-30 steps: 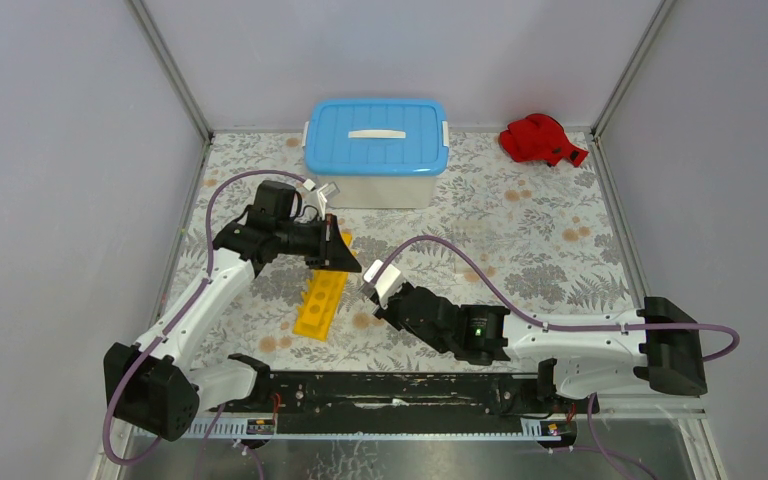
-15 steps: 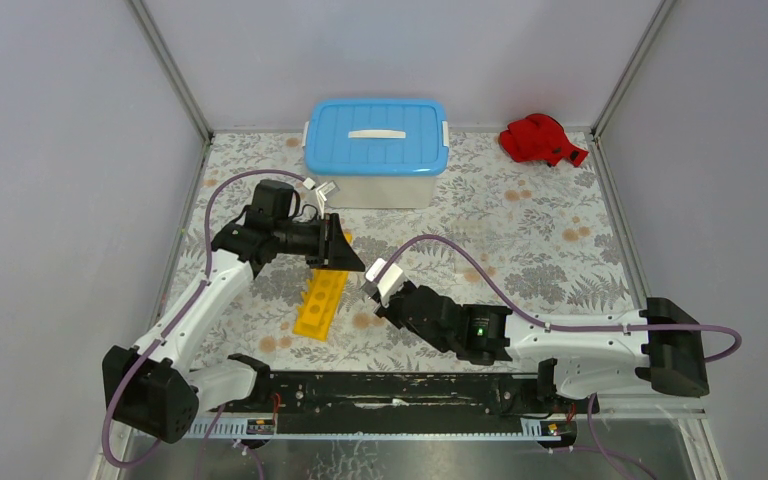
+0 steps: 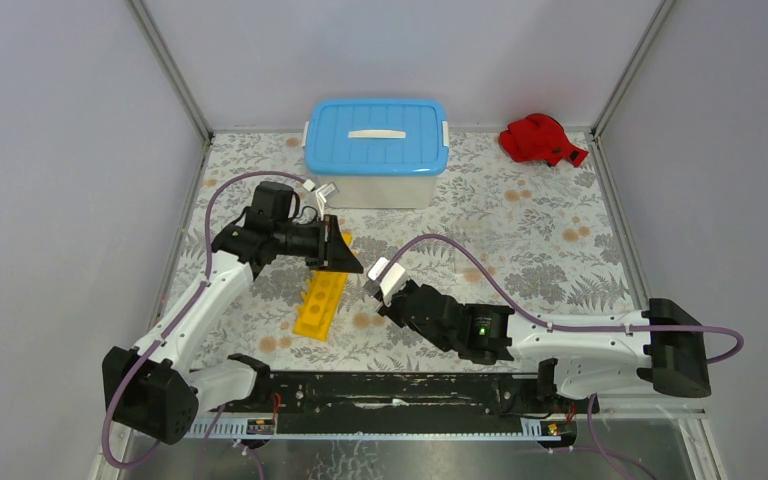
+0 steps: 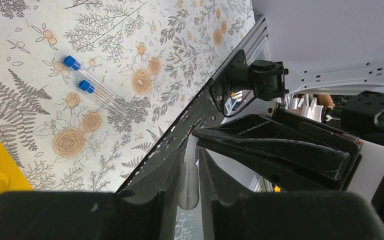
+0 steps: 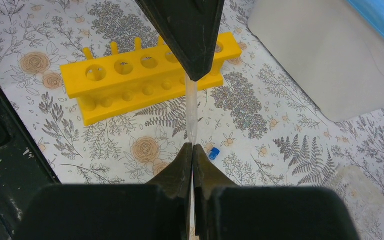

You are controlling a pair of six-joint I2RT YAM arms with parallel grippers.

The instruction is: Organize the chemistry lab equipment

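The left arm rises from the near left corner, bends at the elbow and turns its wrist rightward; the left gripper (image 4: pixel 190 150) sits over the far end of the yellow rack (image 3: pixel 321 300), which lies left of centre toward the near edge; its jaws are narrow, pinching a clear tube (image 5: pixel 192 110); the right gripper (image 5: pixel 192 147) meets it tip to tip, jaws closed tight on the same tube's other end; two blue-capped tubes (image 4: pixel 92 92) lie flat near the rack; the right arm stretches low and leftward from the near right corner.
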